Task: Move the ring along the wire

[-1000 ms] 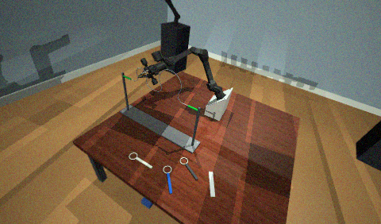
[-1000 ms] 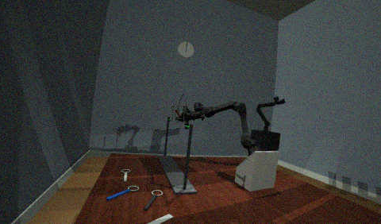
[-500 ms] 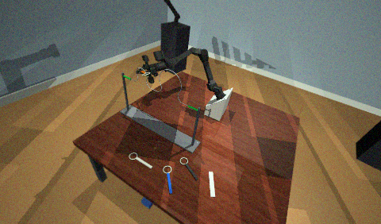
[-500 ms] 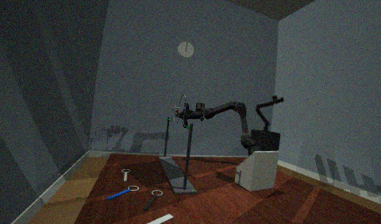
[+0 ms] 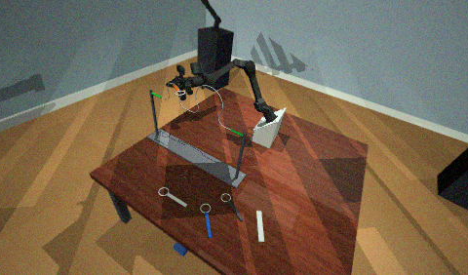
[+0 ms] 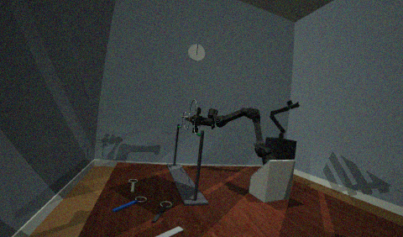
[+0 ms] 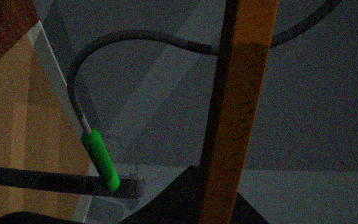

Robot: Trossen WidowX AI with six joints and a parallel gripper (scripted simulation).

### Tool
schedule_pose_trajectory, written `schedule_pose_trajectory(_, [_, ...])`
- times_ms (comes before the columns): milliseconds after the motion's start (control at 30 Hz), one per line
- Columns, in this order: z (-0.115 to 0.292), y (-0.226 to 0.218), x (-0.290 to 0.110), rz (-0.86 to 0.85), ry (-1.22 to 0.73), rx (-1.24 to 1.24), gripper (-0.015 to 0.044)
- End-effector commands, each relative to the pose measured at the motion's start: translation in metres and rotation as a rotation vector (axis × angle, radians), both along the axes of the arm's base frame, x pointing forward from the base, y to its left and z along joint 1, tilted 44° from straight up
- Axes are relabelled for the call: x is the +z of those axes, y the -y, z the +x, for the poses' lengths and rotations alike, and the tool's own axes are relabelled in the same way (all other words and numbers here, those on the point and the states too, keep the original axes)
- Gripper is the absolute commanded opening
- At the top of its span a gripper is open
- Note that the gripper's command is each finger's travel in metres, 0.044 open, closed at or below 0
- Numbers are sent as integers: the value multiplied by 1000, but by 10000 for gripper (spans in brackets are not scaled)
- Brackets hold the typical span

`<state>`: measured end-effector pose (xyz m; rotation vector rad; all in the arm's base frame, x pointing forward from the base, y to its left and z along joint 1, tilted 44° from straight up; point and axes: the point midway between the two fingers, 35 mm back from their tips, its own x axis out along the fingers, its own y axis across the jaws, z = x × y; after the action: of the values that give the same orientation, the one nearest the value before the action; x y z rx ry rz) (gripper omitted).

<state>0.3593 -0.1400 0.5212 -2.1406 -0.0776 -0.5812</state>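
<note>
My gripper [image 5: 179,88] [image 6: 195,120] is shut on the orange handle [image 5: 175,86] [image 7: 240,100], high above the table near the left post [image 5: 154,114] [image 6: 175,144]. The ring [image 6: 185,120] sits at the handle's end, close to the wire; its top is cut off in the wrist view. The green part [image 5: 157,96] [image 7: 100,157] [image 6: 178,125] by that post lies just left of and below the handle. The thin grey wire [image 5: 220,104] [image 7: 130,37] curves behind the handle; I cannot tell whether they touch. The other green part [image 5: 236,132] [image 6: 198,134] is by the right post [image 5: 240,156] [image 6: 198,165].
The posts stand on a grey baseplate [image 5: 195,156]. Three spare rings with white [image 5: 173,196], blue [image 5: 207,221] and dark [image 5: 232,206] handles and a white bar [image 5: 259,225] lie near the table's front. The arm stands on a white block [image 5: 269,128] [image 6: 272,181].
</note>
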Motion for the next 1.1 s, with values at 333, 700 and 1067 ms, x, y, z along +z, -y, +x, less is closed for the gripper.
schedule_pose_trajectory(333, [-1,-8,7,-234,45,-16,-150])
schedule_pose_trajectory(700, [0,-5,7,-291,59,-19,-150])
schedule_pose_trajectory(1067, [4,10,-4,-207,44,-10,-150])
